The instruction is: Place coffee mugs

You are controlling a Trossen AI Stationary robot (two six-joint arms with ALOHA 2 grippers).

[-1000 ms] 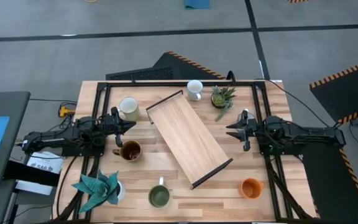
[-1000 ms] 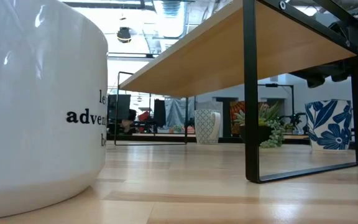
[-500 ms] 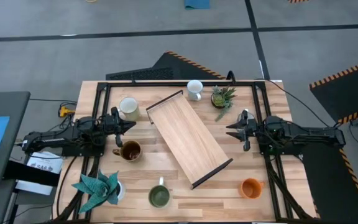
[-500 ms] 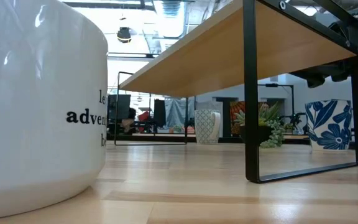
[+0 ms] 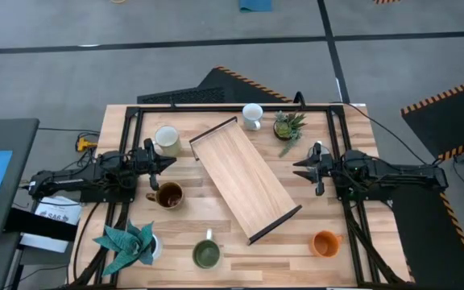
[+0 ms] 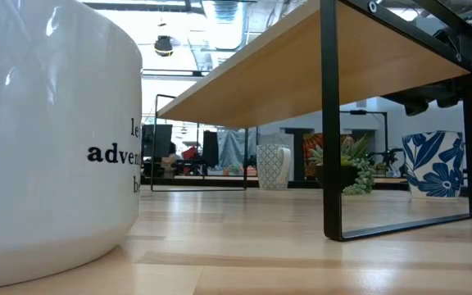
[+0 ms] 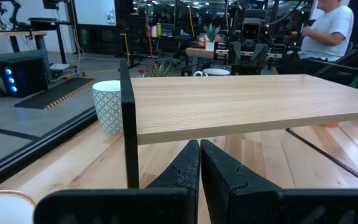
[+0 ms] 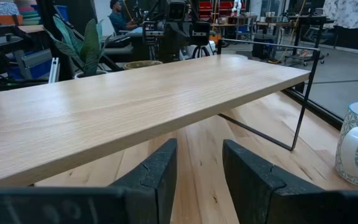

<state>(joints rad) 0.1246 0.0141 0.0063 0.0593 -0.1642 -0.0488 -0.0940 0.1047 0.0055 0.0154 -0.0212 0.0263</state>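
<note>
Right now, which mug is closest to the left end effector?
The dark brown mug, just beside the left end effector. The cream mug sits slightly farther; the others are far off.

Place: a robotics lab or workshop hall.
Floor: grey concrete with black-and-yellow hazard-striped mats (image 5: 445,101).
Rig: a wooden table (image 5: 296,234) in a black metal frame.
Background: other benches, stands and equipment, blue-lit electronics (image 7: 8,73), a seated person (image 7: 328,31).
Ceiling: exposed industrial lighting (image 6: 165,45).
</note>
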